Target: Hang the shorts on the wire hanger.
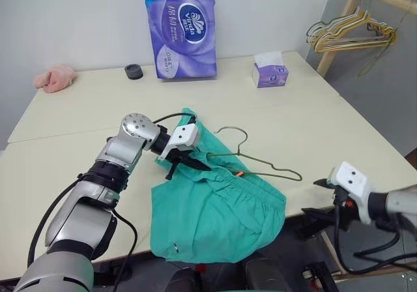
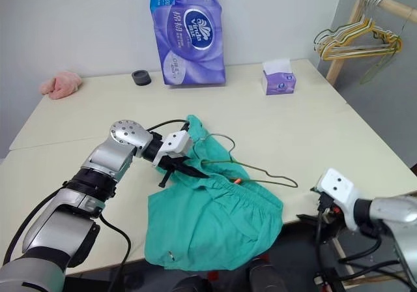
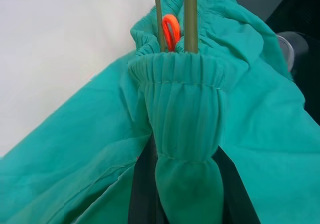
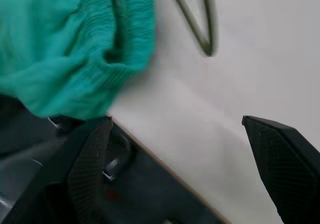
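Pinching the shorts' [image 1: 218, 210] waistband, the left gripper [image 1: 185, 163] could tug them off the wire hanger [image 1: 260, 161] near the tabletop's [image 1: 78, 142] front edge; right gripper [image 4: 190, 149] fingers gape, empty.

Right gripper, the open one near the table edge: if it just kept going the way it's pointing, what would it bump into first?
Probably the bare table. The right gripper is open and points down across the table's edge, with the hanger and the shorts farther along. Depth is hard to judge.
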You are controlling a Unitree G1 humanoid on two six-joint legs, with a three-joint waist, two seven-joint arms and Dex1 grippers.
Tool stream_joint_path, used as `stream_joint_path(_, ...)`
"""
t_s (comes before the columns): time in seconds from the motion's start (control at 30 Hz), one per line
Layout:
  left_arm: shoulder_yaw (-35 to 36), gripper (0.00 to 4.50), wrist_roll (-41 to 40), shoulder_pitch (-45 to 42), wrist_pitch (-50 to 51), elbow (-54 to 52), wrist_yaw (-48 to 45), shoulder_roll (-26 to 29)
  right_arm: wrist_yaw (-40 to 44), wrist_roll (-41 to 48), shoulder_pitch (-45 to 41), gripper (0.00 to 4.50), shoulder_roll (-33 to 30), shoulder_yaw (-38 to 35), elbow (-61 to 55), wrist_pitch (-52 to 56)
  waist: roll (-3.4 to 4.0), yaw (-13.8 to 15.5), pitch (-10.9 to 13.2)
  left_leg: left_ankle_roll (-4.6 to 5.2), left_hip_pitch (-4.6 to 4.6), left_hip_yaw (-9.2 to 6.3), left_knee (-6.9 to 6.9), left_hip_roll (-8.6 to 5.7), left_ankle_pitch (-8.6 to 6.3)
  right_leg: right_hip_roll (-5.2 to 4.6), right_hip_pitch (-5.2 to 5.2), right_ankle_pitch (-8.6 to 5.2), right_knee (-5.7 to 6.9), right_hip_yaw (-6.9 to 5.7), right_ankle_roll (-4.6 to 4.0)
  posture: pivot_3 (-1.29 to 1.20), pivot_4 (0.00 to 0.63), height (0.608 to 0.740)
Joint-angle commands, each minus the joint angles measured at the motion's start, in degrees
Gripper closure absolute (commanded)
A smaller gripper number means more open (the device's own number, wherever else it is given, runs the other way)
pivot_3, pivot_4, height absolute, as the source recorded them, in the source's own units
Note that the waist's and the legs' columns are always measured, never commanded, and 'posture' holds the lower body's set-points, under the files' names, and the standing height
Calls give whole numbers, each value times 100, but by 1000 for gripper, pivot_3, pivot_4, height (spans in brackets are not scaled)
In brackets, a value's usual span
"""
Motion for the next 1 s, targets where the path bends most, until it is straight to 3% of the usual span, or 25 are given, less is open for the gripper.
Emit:
stream_joint_path(0.03, 355, 4500, -54, -36, 153, -78, 70, 30, -883, 299, 121, 33, 848, 162, -555, 558, -1, -5, 0, 0, -1, -2, 0, 0, 0, 0, 0, 0, 0, -1, 1, -239, 97, 740)
stream_joint_path(0.1, 418, 4500, -65, -36, 247, -116, 64, 23, -1260, 406, 89, 33, 1297, 336, -598, 853, -1, -17, 0, 0, 0, -3, 0, 1, 0, 0, 0, 0, 0, -1, 0, -232, 99, 740)
stream_joint_path(0.27, 491, 4500, -20, -4, 328, -247, 44, 26, -1759, 627, -41, 33, 1662, 415, -335, 1310, 0, 99, 1, -1, -3, -12, -1, -1, 0, -1, -1, -2, -4, -7, 2, -216, 95, 740)
stream_joint_path(0.53, 590, 4500, -20, 58, 458, -416, 99, 32, -2079, 1484, -383, 33, 2477, 237, -139, 2253, 0, 123, 0, 0, 0, -10, 1, -3, 0, -1, 1, -2, -1, -5, 2, -205, 92, 740)
stream_joint_path(0.7, 616, 4500, -37, 83, 535, -497, 132, 46, -2365, 1550, -714, 1618, 2579, 463, 90, 2197, 0, 115, 0, 0, 0, -9, -1, -3, 0, -2, -1, -2, -1, -4, 2, -204, 91, 740)
stream_joint_path(0.83, 673, 4500, -73, 85, 600, -538, 183, 39, -2411, 1241, -865, 3000, 1906, 882, 141, 1720, 0, 126, 0, 0, -1, -9, 0, -5, 0, -2, 0, -2, -2, -5, 3, -203, 91, 740)
stream_joint_path(0.97, 771, 4500, -174, 92, 812, -631, 193, 65, -2371, 1093, -864, 4379, 1219, 727, 244, 1327, 0, 121, 1, 0, -2, -6, 0, -8, 0, -3, 0, -2, -3, -6, 3, -205, 93, 740)
stream_joint_path(1.0, 817, 4500, -241, 95, 951, -688, 174, 87, -2343, 1008, -842, 4447, 976, 633, 297, 1165, 0, 122, 1, 0, -2, -7, 0, -7, 0, -3, 0, -3, -3, -5, 3, -205, 93, 740)
